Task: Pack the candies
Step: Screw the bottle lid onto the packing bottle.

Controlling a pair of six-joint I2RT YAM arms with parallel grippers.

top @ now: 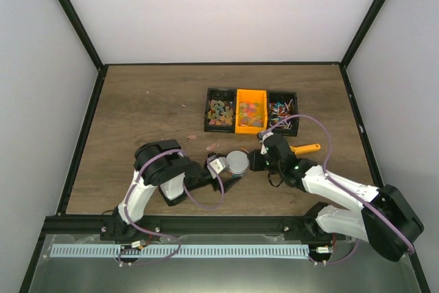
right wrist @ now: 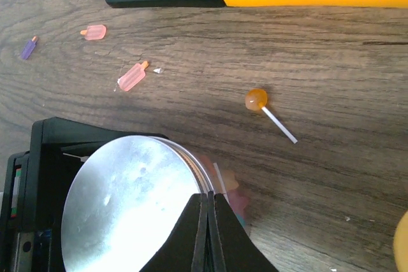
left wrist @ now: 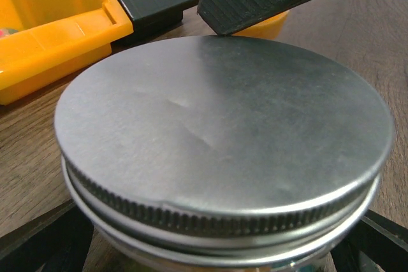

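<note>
A glass jar with a silver metal screw lid [top: 238,162] stands on the table in front of the bins. My left gripper [top: 228,171] is open around the jar's body; in the left wrist view the lid [left wrist: 217,125] fills the frame with black fingers [left wrist: 38,246] at both lower corners. My right gripper [top: 256,160] is shut and empty, its tips [right wrist: 209,197] resting at the lid's right edge [right wrist: 127,202]. Candies show through the jar's glass [right wrist: 231,189]. Loose candies lie on the wood: pink pieces [right wrist: 132,76], a purple piece [right wrist: 29,48], an orange lollipop [right wrist: 256,99].
Three bins stand in a row behind the jar: a black one with gummies [top: 220,110], an orange one [top: 251,110], a black one with wrapped pieces [top: 282,109]. An orange scoop [top: 305,148] lies right of my right gripper. Small candies [top: 211,146] lie left of the jar.
</note>
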